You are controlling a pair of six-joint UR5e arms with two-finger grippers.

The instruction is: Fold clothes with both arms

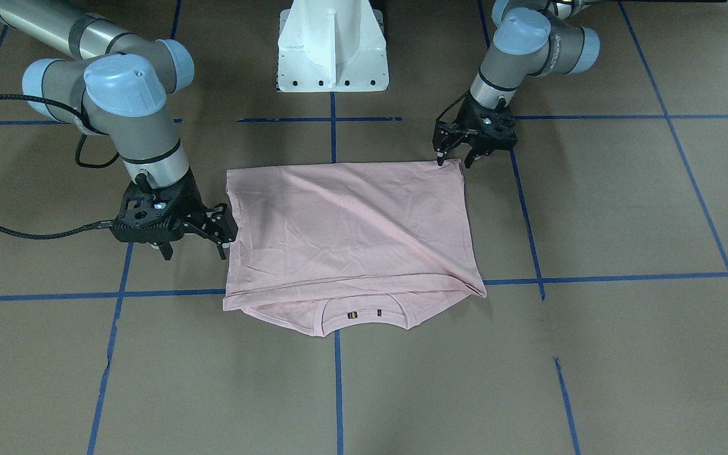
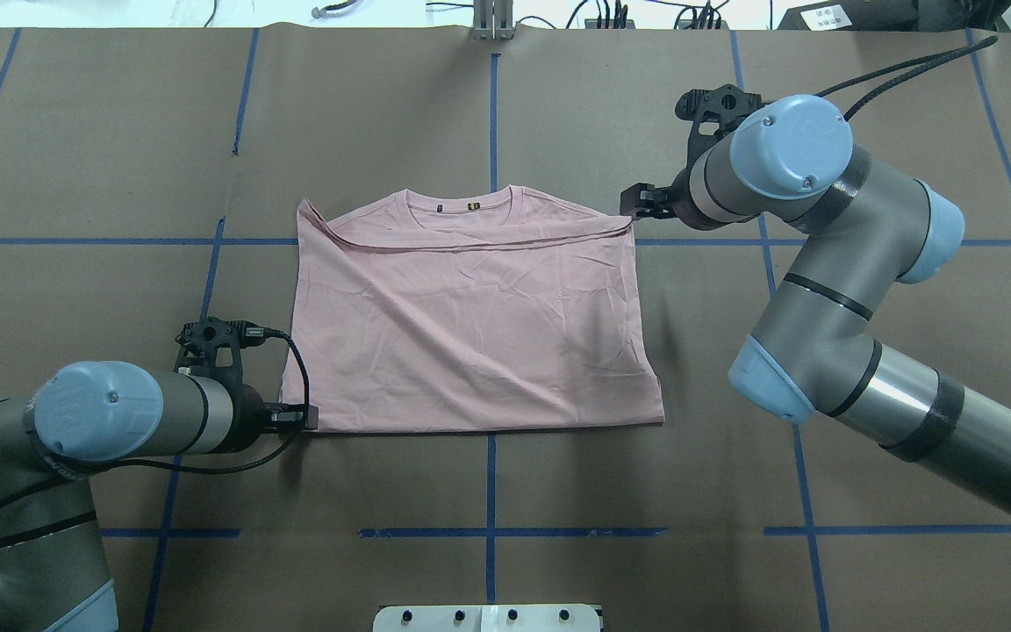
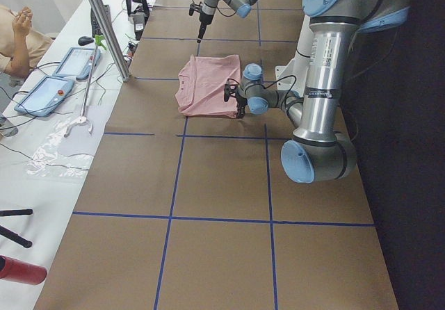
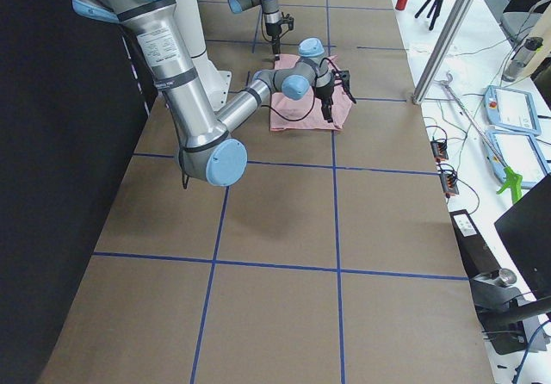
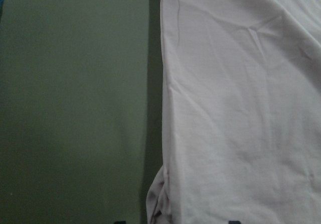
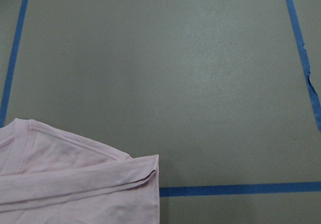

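Open brown table [image 2: 119,132] is seen on all sides of the shirt [image 2: 470,333]. The way to its near left corner is blocked by the left gripper [image 1: 454,161], and the far right corner by the right gripper [image 1: 226,243]. Much of the room right of the shirt is filled by the right arm [image 2: 821,290]. The white base [image 1: 332,47] is set right at the near edge, with no free table between.

The left gripper [image 5: 175,222] shows only fingertips [image 5: 231,222], cut off at the wrist view's bottom edge.
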